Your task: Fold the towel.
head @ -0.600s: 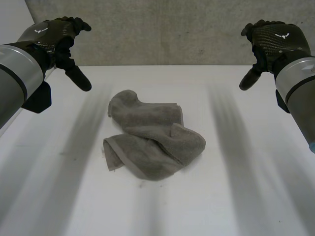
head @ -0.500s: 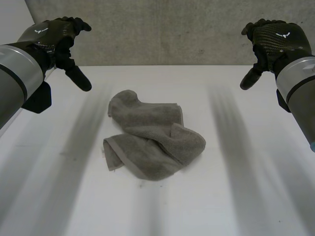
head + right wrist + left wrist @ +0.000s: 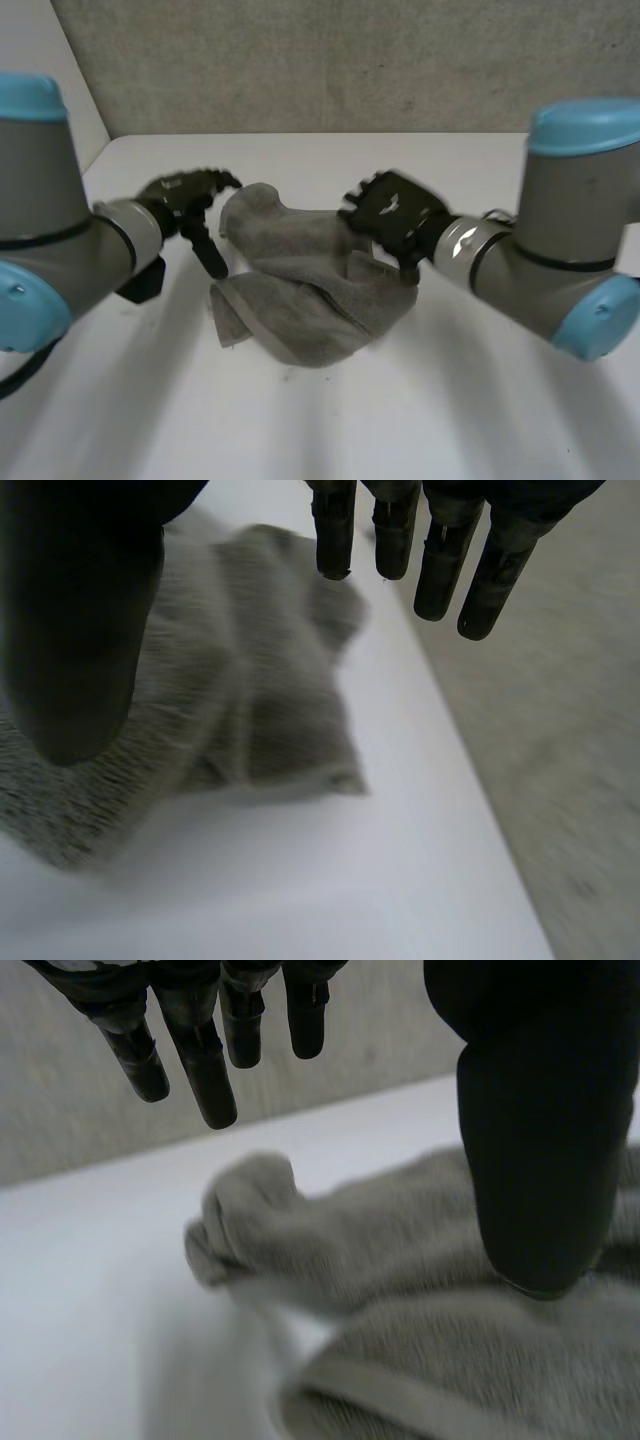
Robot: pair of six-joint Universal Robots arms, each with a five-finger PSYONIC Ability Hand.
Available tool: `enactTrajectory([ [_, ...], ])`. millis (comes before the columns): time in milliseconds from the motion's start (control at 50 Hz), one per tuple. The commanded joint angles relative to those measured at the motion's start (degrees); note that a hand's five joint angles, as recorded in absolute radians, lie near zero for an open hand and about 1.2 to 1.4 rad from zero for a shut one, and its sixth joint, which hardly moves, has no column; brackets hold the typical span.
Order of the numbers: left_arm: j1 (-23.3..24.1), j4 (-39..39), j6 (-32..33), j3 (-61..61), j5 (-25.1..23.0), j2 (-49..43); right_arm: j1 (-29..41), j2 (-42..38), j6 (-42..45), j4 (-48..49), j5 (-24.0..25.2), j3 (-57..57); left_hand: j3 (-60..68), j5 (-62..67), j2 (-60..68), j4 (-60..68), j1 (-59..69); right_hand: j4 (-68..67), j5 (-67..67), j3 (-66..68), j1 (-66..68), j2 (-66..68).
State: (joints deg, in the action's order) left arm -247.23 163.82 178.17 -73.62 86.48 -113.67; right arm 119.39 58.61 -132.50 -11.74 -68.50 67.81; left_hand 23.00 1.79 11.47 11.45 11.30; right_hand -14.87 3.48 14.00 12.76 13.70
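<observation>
The grey towel (image 3: 310,290) lies crumpled in a loose heap on the white table (image 3: 450,410), between the two hands. The left hand (image 3: 185,200) is just beside the towel's rounded far corner. In the left wrist view its fingers (image 3: 205,1070) hang straight and a little spread, and the thumb (image 3: 540,1140) stands well apart from them, so this hand is wide open and holds nothing. The bunched corner of the towel lies below the fingertips, and the thumb is in front of the thicker part of the cloth; I cannot tell if the thumb touches it. A hemmed edge of the towel runs under the palm. The right hand (image 3: 395,215) is over the other far side of the towel, above a raised fold. In the right wrist view its fingers (image 3: 440,560) are also straight and its thumb (image 3: 80,630) is far from them, so this hand is wide too, with nothing between thumb and fingers. There the towel lies under the palm and the thumb, one flat corner of it on the table below the fingertips. Whether this hand touches the cloth is not clear. Behind the table stands a rough grey wall (image 3: 350,60).
</observation>
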Motion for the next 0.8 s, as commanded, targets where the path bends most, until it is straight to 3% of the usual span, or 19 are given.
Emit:
enactTrajectory([
  [20,0.3,6.3,-0.5,-4.3,0.4,-4.7,3.1,-8.1,3.4,0.1,1.9,-3.1,-9.8,1.5,1.8,1.8,1.9,4.9,-3.5,-4.0,-2.8,-3.7],
  [120,0.9,9.7,-0.4,-5.9,0.7,-8.3,3.7,-10.3,3.5,0.1,-2.3,-3.2,-7.6,3.6,4.0,4.0,4.1,0.9,0.5,-0.1,1.2,0.3],
  [160,1.0,10.0,-0.3,-6.1,0.9,-9.4,3.7,-10.0,3.7,0.1,-7.6,-2.5,-5.0,6.2,6.5,6.5,6.6,-24.5,25.9,25.4,26.6,25.7],
  [180,1.4,10.2,-0.3,-6.2,1.1,-10.3,3.7,-10.0,3.7,0.1,-7.6,-2.5,-0.2,11.0,11.3,11.3,11.5,-24.6,26.0,25.5,26.8,25.8],
  [200,1.9,10.3,-0.2,-6.2,1.3,-11.0,3.4,-9.5,3.6,0.2,-9.8,-2.0,8.0,19.2,19.5,19.5,19.7,-42.8,44.2,43.7,44.9,44.0],
  [220,1.9,10.3,-0.2,-6.2,1.3,-11.1,3.4,-9.5,3.6,0.2,-9.8,-2.0,8.1,19.3,19.6,19.6,19.8,-43.0,44.4,43.9,45.1,44.2],
  [260,2.4,10.5,-0.4,-6.3,1.5,-11.8,3.0,-6.8,3.1,-0.1,-12.4,0.5,23.0,34.2,34.5,34.5,34.7,-65.1,66.5,65.9,67.2,66.2],
  [360,3.7,11.3,-0.3,-7.1,1.4,-11.5,3.0,2.0,3.8,0.0,-12.0,11.3,38.3,49.5,49.9,49.9,50.0,-65.1,66.5,66.0,67.2,66.3],
  [500,6.0,12.0,-0.1,-10.0,1.3,-8.8,3.0,10.3,4.2,-7.5,-11.5,22.7,40.7,51.9,52.2,52.3,52.4,-65.1,66.5,66.0,67.2,66.3],
  [540,6.1,12.3,-0.1,-11.2,1.2,-7.7,3.5,10.6,3.8,-11.8,-9.5,23.9,40.7,51.9,52.2,52.3,52.4,-65.1,66.5,66.0,67.2,66.3],
  [580,6.1,13.1,-0.1,-13.5,1.1,-5.8,3.7,10.6,3.1,-19.0,-3.4,23.7,40.7,51.9,52.2,52.3,52.4,-65.1,66.5,66.0,67.2,66.3],
  [600,6.1,13.1,-0.1,-13.5,1.1,-5.8,3.7,10.6,3.1,-19.0,-3.4,23.7,40.7,51.9,52.2,52.3,52.4,-65.1,66.5,66.0,67.2,66.3],
  [640,6.2,13.5,-0.1,-14.5,1.1,-4.7,3.2,10.6,-0.3,-21.6,4.5,21.0,40.7,51.9,52.2,52.3,52.4,-65.1,66.5,66.0,67.2,66.3],
  [660,6.4,13.7,-0.1,-15.7,1.1,-3.6,3.2,10.6,-0.3,-21.7,4.5,21.0,40.7,51.9,52.2,52.3,52.4,-65.1,66.5,66.0,67.2,66.3],
  [680,6.4,14.0,0.0,-16.7,1.1,-2.4,2.9,10.6,-4.1,-21.8,7.4,18.2,40.7,51.9,52.2,52.3,52.4,-50.9,52.3,51.7,53.0,52.0],
  [700,6.4,14.0,0.0,-16.7,1.1,-2.4,2.9,10.6,-4.2,-21.8,7.4,18.2,40.7,51.9,52.2,52.3,52.4,-50.7,52.1,51.6,52.8,51.9],
  [720,6.4,14.2,0.0,-17.6,1.1,-1.2,2.5,10.3,-9.0,-21.6,8.9,15.0,41.0,52.3,52.6,52.6,52.7,-26.9,28.3,27.8,29.0,28.1],
  [740,6.3,14.2,0.1,-18.4,1.2,0.0,1.6,10.2,-14.5,-21.0,9.0,11.5,44.2,55.4,55.7,55.8,55.9,-15.5,16.9,16.4,17.6,16.7],
  [800,5.9,14.1,0.1,-20.0,1.2,2.6,-0.8,10.2,-23.1,-18.8,7.8,5.2,56.6,67.8,68.2,68.2,68.3,0.0,1.4,0.9,2.1,1.2],
])
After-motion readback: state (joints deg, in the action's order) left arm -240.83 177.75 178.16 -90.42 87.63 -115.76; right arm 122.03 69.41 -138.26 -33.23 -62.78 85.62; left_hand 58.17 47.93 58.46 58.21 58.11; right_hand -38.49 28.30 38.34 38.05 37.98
